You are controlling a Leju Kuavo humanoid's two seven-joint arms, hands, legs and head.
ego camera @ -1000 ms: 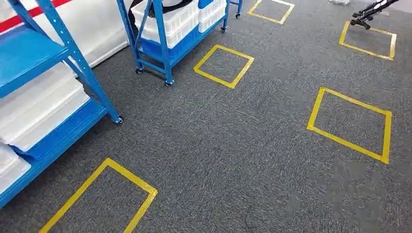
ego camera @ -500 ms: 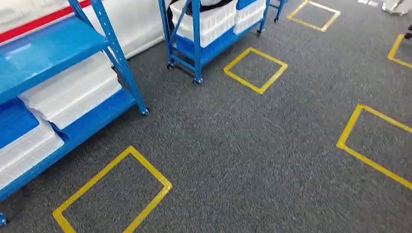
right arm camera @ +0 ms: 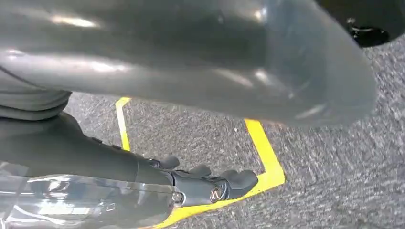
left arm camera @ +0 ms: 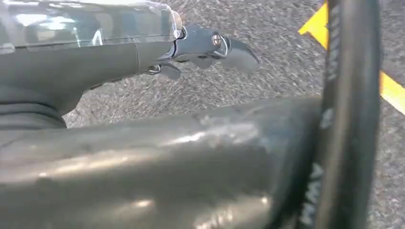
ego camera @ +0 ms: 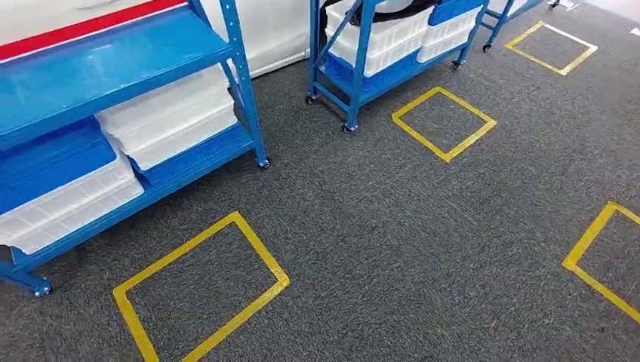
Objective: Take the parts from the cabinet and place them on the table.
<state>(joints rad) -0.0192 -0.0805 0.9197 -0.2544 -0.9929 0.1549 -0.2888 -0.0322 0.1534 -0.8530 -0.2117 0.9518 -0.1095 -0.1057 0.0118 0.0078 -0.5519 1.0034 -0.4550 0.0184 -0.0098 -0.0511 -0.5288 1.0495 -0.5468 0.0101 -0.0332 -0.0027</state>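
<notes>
Both hands hang empty, the left hand (left arm camera: 210, 47) and right hand (right arm camera: 210, 183) with fingers loosely extended over carpet; the blue cabinet (ego camera: 113, 60) with its white trays (ego camera: 170, 117) stands well ahead, unreached.

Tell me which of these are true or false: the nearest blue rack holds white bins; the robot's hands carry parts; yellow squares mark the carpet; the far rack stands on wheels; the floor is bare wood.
1. The nearest blue rack holds white bins. True.
2. The hands carry parts. False: the left hand and right hand hang empty above the carpet.
3. Yellow squares mark the carpet. True.
4. The far rack stands on wheels. True.
5. The floor is bare wood. False: it is grey carpet.
</notes>
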